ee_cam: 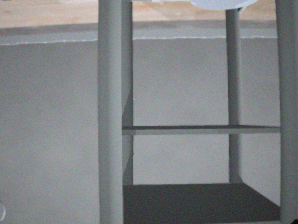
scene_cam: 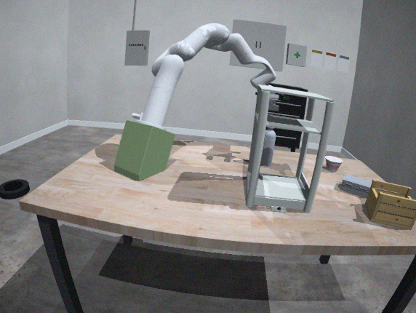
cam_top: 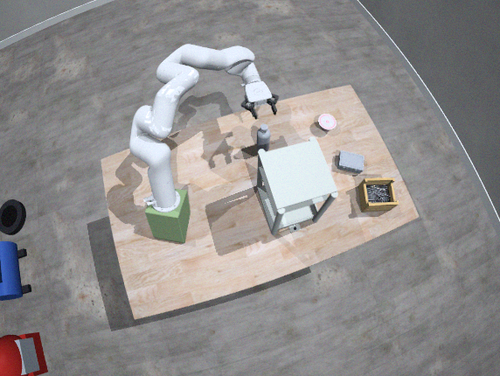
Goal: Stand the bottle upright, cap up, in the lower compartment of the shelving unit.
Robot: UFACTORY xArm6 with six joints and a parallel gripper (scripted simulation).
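Note:
The grey bottle (cam_top: 263, 136) stands upright, cap up, on the table top right behind the shelving unit (cam_top: 297, 179), outside it. In the exterior view the bottle (scene_cam: 268, 147) shows through the frame of the shelving unit (scene_cam: 287, 149), beyond the far posts. The lower compartment floor (scene_cam: 281, 189) holds nothing. My gripper (cam_top: 263, 111) is open and empty, hanging above and just beyond the bottle, apart from it. In the exterior view the shelf's top hides the fingers. The wrist view shows the shelving unit's posts and a shelf edge (ee_cam: 200, 130).
A pink cup (cam_top: 327, 121), a grey box (cam_top: 351, 161) and a wooden crate of metal parts (cam_top: 378, 194) lie to the right of the shelving unit. My arm stands on a green pedestal (cam_top: 168, 219) at the left.

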